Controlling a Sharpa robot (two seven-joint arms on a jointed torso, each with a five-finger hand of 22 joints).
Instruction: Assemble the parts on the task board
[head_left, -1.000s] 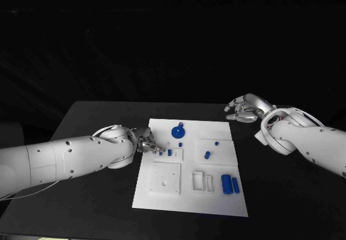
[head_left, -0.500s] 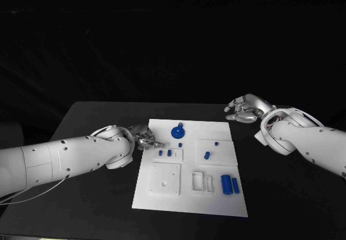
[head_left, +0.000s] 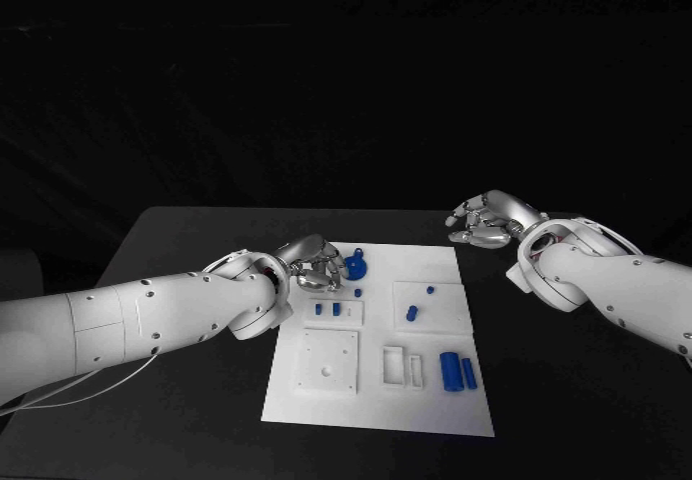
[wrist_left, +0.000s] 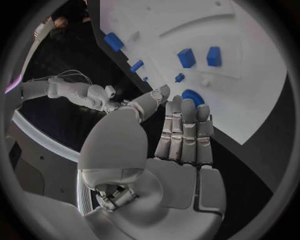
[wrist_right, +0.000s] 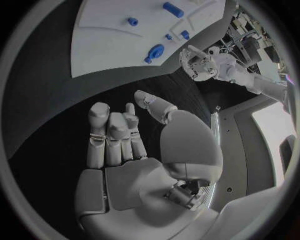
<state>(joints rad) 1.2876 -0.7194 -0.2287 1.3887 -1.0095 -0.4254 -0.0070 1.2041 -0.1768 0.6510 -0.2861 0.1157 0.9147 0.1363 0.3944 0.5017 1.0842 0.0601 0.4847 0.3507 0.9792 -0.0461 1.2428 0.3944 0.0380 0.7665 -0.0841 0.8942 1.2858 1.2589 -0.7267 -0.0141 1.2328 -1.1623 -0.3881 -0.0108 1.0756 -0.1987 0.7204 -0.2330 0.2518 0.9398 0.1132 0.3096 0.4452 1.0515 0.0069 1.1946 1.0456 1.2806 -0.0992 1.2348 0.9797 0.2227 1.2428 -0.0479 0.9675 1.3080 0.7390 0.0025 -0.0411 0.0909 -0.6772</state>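
One task board (head_left: 378, 400), roughly eight blue parts (head_left: 451, 369), two hands (head_left: 312, 262)

White task board (head_left: 433, 262) — blue parts (head_left: 459, 371)

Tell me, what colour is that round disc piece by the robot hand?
Blue; the round disc shows best in the head view.

- Task board (head_left: 433, 410) flat in the middle of the table (head_left: 188, 230).
- Left hand (head_left: 310, 262) over the board's far left edge, just beside the round part (head_left: 355, 266).
- Two small parts (head_left: 329, 310) side by side just nearer than that hand.
- Right hand (head_left: 488, 218) off the board, beyond its far right corner, above the table.
- Two long parts (head_left: 460, 371) lying parallel near the board's near right side.
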